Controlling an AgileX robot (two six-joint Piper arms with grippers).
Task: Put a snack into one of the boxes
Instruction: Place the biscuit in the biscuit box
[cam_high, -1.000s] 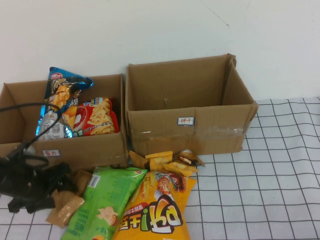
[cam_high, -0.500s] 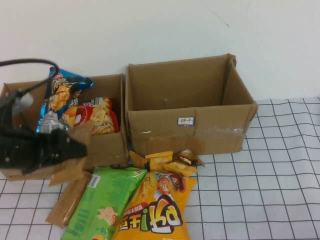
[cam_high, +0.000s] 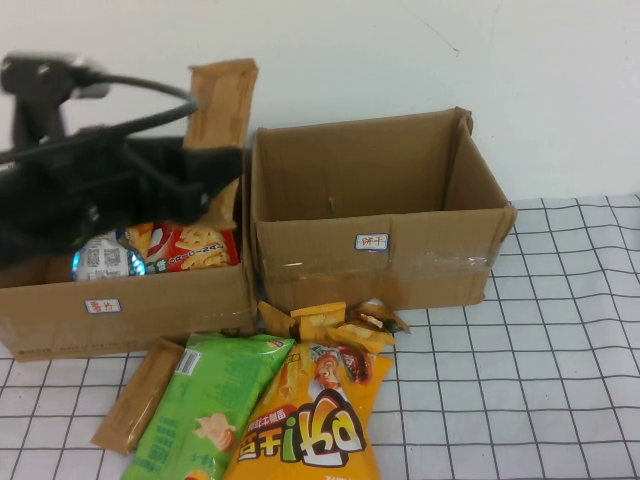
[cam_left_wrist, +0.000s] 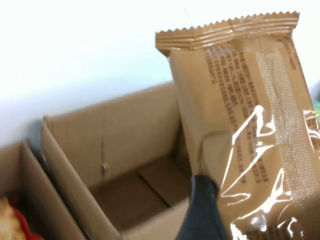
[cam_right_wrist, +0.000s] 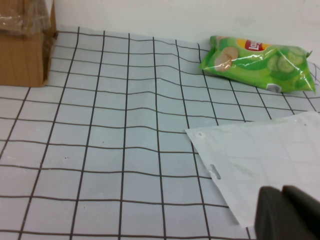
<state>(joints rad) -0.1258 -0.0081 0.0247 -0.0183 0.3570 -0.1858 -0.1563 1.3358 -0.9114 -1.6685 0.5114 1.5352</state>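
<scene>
Snack lifted, not yet boxed.
Left gripper (cam_high: 215, 165) clamped on tan snack packet (cam_high: 222, 100), held above wall between left box (cam_high: 130, 305) and empty right box (cam_high: 380, 255); release remains. Right gripper (cam_right_wrist: 287, 212) parked off-table, fingers together.

Open and bare inside the right box (cam_high: 370, 190). Crowded with bags inside the left box (cam_high: 130, 300) beside it. Piled snacks (cam_high: 290, 400) just in front.

High view down over both boxes (cam_high: 375, 215); left wrist close, sharing them; right wrist low over tablecloth (cam_right_wrist: 115, 145).
</scene>
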